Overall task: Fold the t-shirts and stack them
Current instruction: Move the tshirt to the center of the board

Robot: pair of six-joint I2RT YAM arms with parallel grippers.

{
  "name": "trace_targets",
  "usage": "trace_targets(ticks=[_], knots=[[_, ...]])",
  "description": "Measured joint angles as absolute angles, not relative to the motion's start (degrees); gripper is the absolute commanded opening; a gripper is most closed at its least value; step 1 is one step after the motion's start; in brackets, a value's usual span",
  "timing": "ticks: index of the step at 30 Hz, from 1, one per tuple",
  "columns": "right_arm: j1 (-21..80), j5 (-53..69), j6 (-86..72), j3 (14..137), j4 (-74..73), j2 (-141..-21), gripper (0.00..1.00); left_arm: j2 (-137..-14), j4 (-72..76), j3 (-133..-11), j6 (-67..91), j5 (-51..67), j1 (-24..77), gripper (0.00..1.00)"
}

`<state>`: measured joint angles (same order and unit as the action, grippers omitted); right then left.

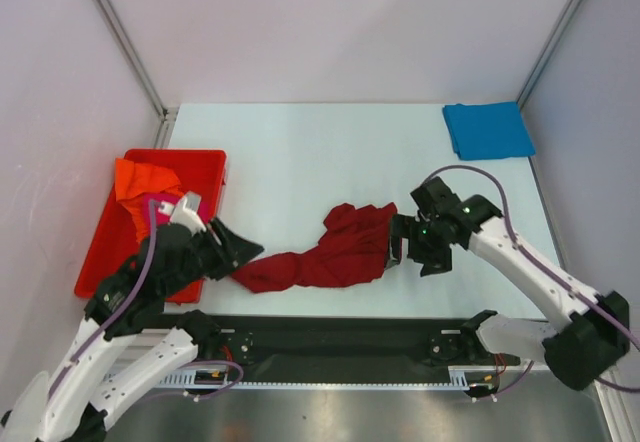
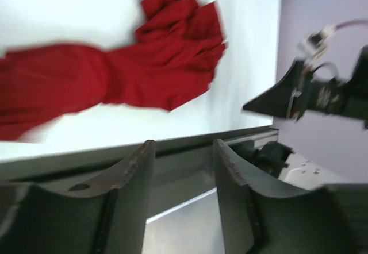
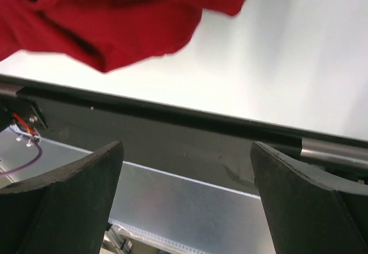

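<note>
Right gripper [image 3: 187,173]: jaws spread wide and empty. The dark red t-shirt [image 3: 115,18] lies just beyond the fingertips, cut off by the top edge. Left gripper [image 2: 181,168]: jaws a narrow gap apart, nothing between them — its wrist view is blurred. Overhead, the crumpled shirt stretches between both grippers on the table [image 1: 300,152]. The left arm hides much of the red bin [image 1: 100,247], where an orange t-shirt [image 1: 145,177] shows — a magenta-pink t-shirt [image 1: 158,204] is barely discernible. A folded blue t-shirt [image 1: 487,130] lies at the far right corner.
</note>
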<state>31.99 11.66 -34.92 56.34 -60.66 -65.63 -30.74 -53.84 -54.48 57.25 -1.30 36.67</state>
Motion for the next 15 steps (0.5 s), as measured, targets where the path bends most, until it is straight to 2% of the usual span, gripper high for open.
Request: trace_targets(ticks=[1,6,10,11,15], knots=[[31.51,11.42,-34.50,57.25,-60.18,-68.16,1.00,-28.84,-54.87,-52.51,58.04,-1.23,36.67,0.56],[24.69,12.29,-32.32,59.53,-54.11,-78.41,0.95,-20.84,-59.46,-47.68,60.97,0.05,36.67,0.56],[19.07,15.81,-31.38,59.88,-48.88,-84.51,0.80,-22.50,-56.64,-47.35,60.45,4.69,36.67,0.52],[18.44,17.19,-31.35,59.99,-47.40,-86.32,0.74,-23.83,-55.94,-47.35,60.16,6.07,36.67,0.52],[18.11,22.87,-31.64,60.01,-41.12,-93.36,0.62,-28.32,-52.88,-47.37,58.87,8.54,36.67,0.52]])
